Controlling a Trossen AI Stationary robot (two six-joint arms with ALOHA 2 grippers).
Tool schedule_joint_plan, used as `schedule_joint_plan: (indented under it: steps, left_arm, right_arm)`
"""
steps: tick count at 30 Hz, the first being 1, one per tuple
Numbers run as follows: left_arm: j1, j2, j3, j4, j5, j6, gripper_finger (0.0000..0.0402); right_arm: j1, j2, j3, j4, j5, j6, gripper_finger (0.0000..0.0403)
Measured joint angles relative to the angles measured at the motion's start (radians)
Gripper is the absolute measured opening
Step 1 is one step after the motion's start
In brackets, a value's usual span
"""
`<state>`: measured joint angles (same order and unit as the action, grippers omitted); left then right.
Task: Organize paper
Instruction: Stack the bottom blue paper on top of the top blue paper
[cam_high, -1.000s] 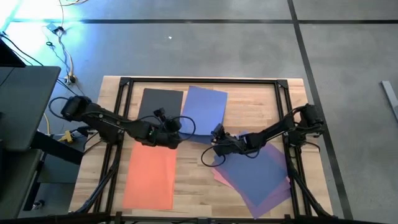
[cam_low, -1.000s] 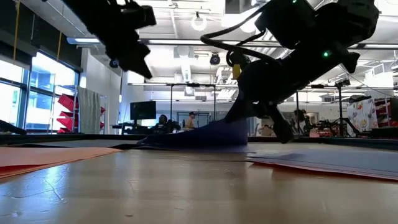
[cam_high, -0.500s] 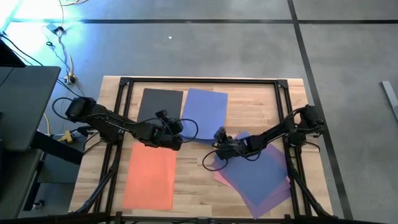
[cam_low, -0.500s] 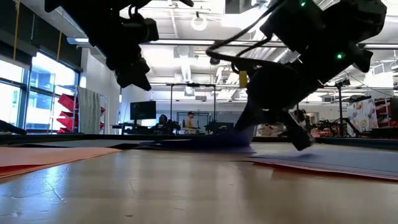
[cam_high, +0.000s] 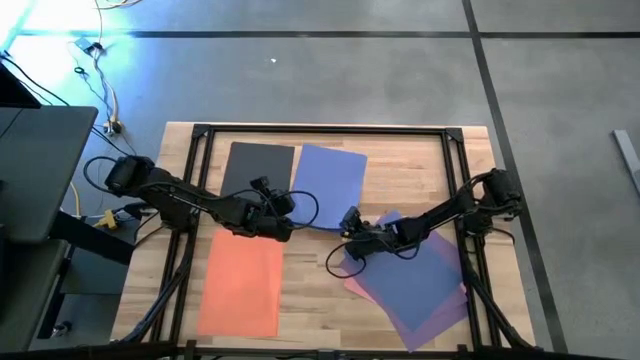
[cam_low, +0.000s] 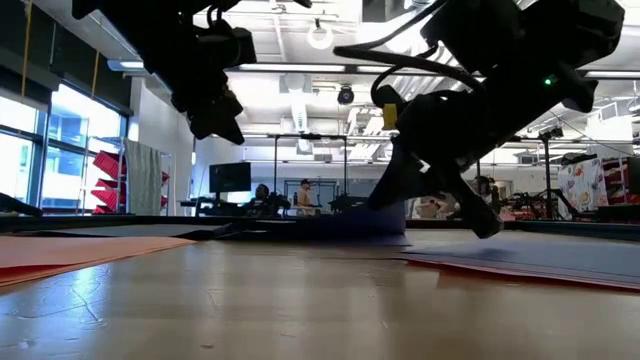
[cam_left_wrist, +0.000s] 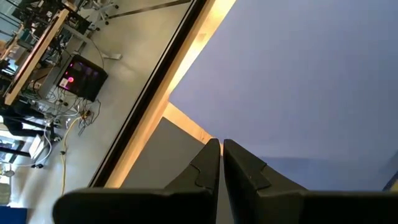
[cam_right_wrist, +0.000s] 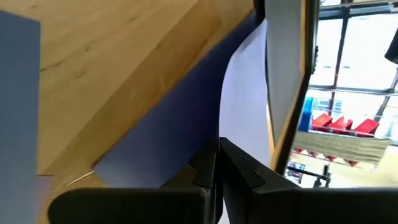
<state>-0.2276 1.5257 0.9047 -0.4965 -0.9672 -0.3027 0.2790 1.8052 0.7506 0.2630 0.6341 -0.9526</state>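
Right pincer (cam_high: 349, 218) pinches the blue sheet's (cam_high: 328, 180) near corner — left pincer (cam_high: 287, 203), closed, hovers beside it.

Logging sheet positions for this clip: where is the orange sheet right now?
In the high view the orange sheet lies flat on the table's front-left part, below the dark grey sheet and apart from the left gripper.

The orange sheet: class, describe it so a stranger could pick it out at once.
Start at the wooden table seen from above. On the left arm's side, at the near edge, lies the orange sheet, flat and alone. Its neighbours are dark grey, blue and purple.
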Motion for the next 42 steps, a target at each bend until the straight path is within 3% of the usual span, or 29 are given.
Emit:
schedule_joint_plan:
  steps: [9, 16, 20, 26, 34, 42]
  left_arm:
    - [0.0, 0.0, 0.0, 0.0, 0.0, 0.0, 0.0]
    - [0.0, 0.0, 0.0, 0.0, 0.0, 0.0, 0.0]
    - [0.0, 0.0, 0.0, 0.0, 0.0, 0.0, 0.0]
    - [0.0, 0.0, 0.0, 0.0, 0.0, 0.0, 0.0]
    - [0.0, 0.0, 0.0, 0.0, 0.0, 0.0, 0.0]
    - [0.0, 0.0, 0.0, 0.0, 0.0, 0.0, 0.0]
  right_arm:
    - [-0.027, 0.003, 0.0, 0.001, -0.011, -0.093, 0.0]
    - [-0.082, 0.004, 0.0, -0.005, -0.04, 0.084, 0.0]
    - [-0.089, 0.004, 0.0, -0.036, -0.041, 0.107, 0.0005]
    - [-0.058, 0.004, 0.0, -0.085, -0.021, 0.12, 0.0026]
    - [-0.019, 0.003, 0.002, -0.156, 0.053, 0.284, 0.0002]
    - [0.01, 0.004, 0.039, -0.242, 0.045, 0.458, 0.0]
